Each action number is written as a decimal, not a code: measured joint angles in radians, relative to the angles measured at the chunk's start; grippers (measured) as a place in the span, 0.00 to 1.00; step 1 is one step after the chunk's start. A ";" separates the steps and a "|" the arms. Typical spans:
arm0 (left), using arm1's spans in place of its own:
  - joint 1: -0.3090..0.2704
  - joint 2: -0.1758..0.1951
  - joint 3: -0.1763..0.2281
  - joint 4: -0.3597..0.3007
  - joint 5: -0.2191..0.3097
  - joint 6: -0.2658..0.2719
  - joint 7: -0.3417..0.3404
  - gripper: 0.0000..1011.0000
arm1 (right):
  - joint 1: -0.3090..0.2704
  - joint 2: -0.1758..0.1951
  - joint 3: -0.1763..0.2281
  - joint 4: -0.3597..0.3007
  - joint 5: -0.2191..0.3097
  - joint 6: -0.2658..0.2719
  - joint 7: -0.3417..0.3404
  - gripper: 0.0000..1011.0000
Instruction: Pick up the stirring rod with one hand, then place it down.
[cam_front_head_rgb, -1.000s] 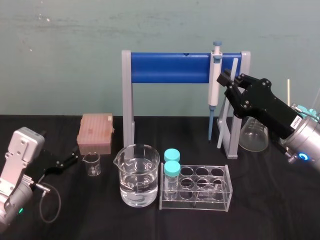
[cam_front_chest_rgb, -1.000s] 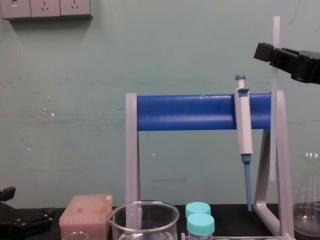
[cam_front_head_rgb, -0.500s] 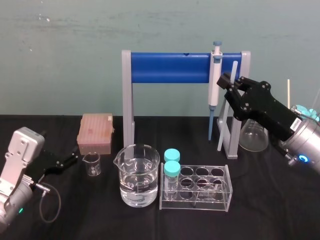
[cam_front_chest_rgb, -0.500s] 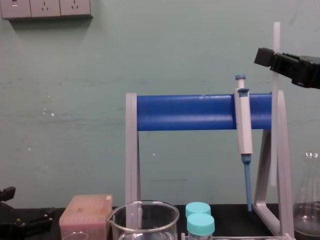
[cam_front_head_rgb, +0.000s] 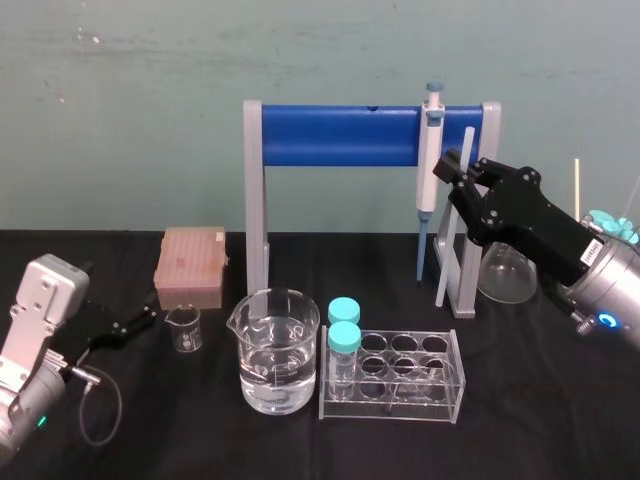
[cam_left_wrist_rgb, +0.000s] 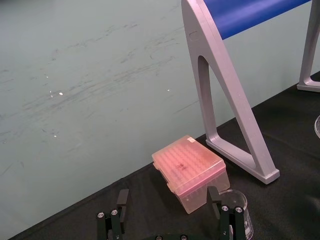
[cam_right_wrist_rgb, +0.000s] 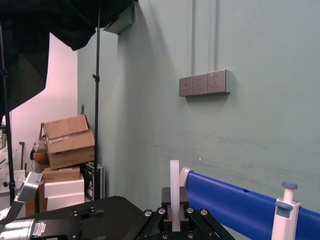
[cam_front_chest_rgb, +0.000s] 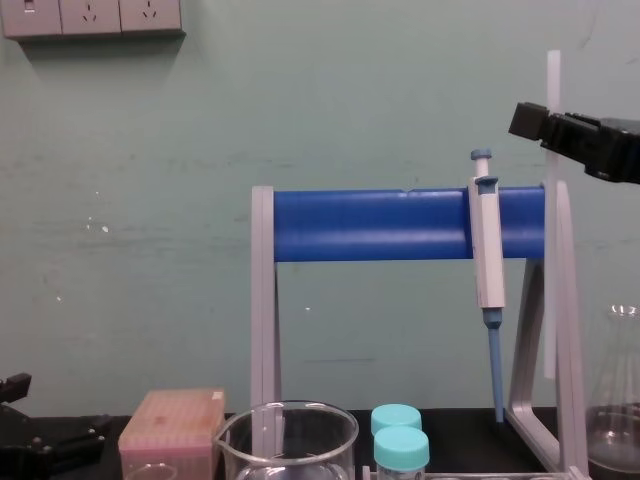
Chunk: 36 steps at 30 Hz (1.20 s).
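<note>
The stirring rod (cam_front_head_rgb: 444, 255) is in the air at the right end of the blue-barred stand (cam_front_head_rgb: 340, 136), just beside the hanging pipette (cam_front_head_rgb: 430, 150). Its long axis runs up and down. In the chest view the stirring rod (cam_front_chest_rgb: 549, 300) looks almost exactly vertical. From the head camera it leans a little, the upper end more to the right and the lower end more to the left. The upper end rises above the top of the stand. The lower end hangs free above the black table (cam_front_head_rgb: 560, 400), close to the stand's right leg.

The right gripper (cam_front_head_rgb: 452, 168) holds the rod in its upper part, its two fingers closed narrowly on it. In the right wrist view the rod (cam_right_wrist_rgb: 174, 192) stands straight up between the fingers (cam_right_wrist_rgb: 167, 200).

A glass flask (cam_front_head_rgb: 505, 270) stands behind the right arm. The left gripper (cam_front_head_rgb: 138, 322) rests low at the left of the table, near the pink tip box (cam_front_head_rgb: 190, 265), with its fingers (cam_left_wrist_rgb: 123, 197) well apart.
</note>
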 joint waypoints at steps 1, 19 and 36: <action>0.000 0.000 0.000 0.000 0.000 0.000 0.000 0.99 | 0.000 0.000 0.000 0.000 0.000 0.001 0.000 0.07; 0.000 0.000 0.000 0.000 0.000 0.000 0.000 0.99 | -0.001 -0.001 -0.004 -0.001 -0.003 0.004 -0.004 0.07; 0.000 0.000 0.000 0.000 0.000 0.000 0.000 0.99 | 0.000 0.000 -0.008 0.003 0.001 0.008 -0.003 0.07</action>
